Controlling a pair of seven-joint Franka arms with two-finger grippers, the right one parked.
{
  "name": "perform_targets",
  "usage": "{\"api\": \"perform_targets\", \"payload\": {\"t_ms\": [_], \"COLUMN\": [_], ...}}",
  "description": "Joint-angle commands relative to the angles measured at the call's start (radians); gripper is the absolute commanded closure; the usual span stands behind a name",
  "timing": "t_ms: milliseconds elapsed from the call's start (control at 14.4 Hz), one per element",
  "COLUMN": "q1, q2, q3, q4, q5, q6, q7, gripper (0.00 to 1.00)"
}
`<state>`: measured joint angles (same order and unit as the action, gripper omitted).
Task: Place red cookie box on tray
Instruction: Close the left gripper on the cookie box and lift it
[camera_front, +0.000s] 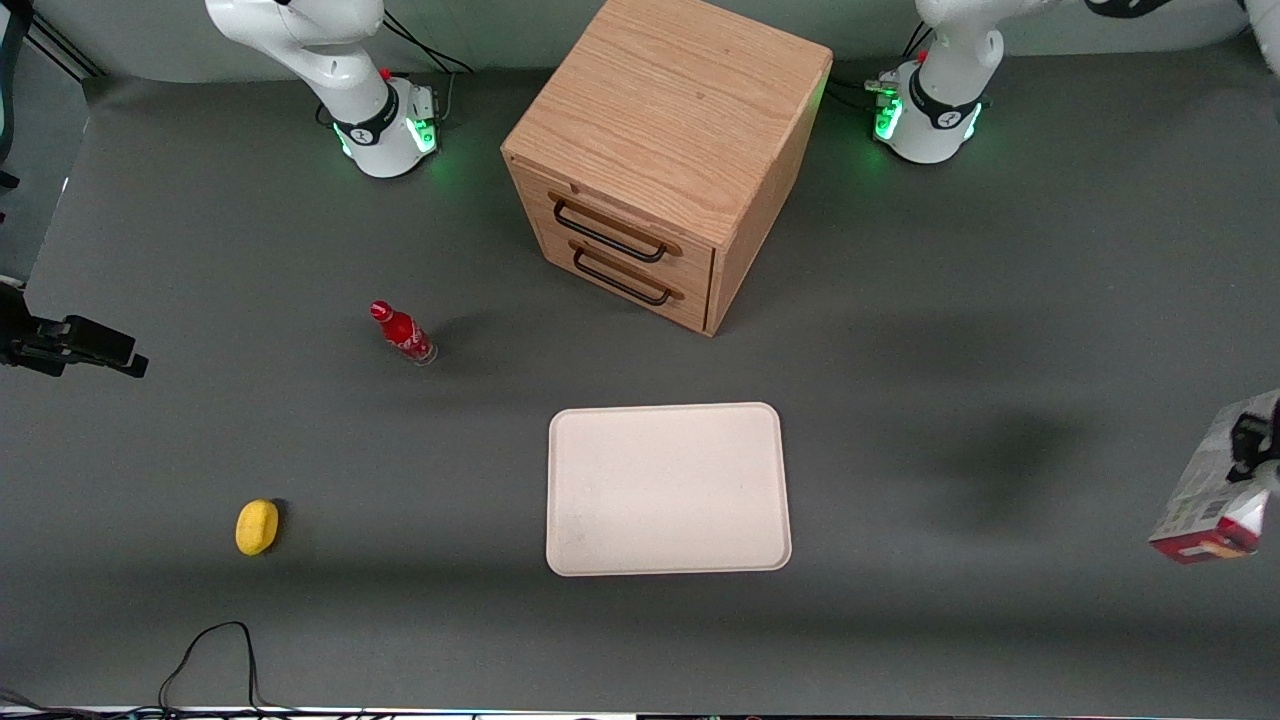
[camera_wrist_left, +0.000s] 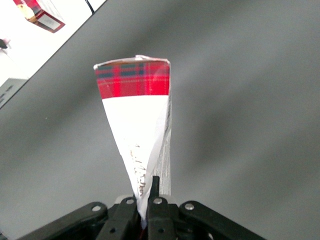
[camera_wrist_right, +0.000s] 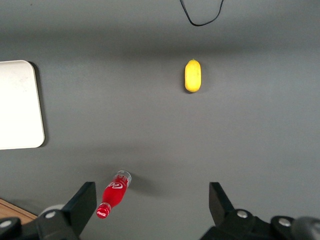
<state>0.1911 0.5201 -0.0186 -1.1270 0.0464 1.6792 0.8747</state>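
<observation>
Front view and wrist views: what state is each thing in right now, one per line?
Gripper: shut on the box, raised at the working arm's end of the table.
Box: held off the table, tilted, not on the tray.
Tray: flat on the table, nothing on it.
Cabinet: both drawers shut.
Bottle: upright, cap on.
Lemon: resting on the table.

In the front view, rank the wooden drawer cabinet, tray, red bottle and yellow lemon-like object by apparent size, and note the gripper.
1. Wooden drawer cabinet
2. Tray
3. Red bottle and yellow object: too alike to rank.
The gripper holds the red cookie box above the table's working-arm end.
</observation>
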Motion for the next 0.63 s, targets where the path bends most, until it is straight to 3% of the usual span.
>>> {"api": "perform_targets", "payload": {"t_ms": [0, 418, 557], "q1": [0.001, -0.013, -0.047], "q2": [-0.011, -0.057, -0.094], "q3": [-0.006, -0.006, -0.007], "q4": [0.105, 0.144, 0.128], "q5": [-0.008, -0.013, -0.014], "q6": [-0.148, -0.246, -0.280], "q7": [0.003, -0.017, -0.141], "gripper": [1.00, 1.00, 1.00]}}
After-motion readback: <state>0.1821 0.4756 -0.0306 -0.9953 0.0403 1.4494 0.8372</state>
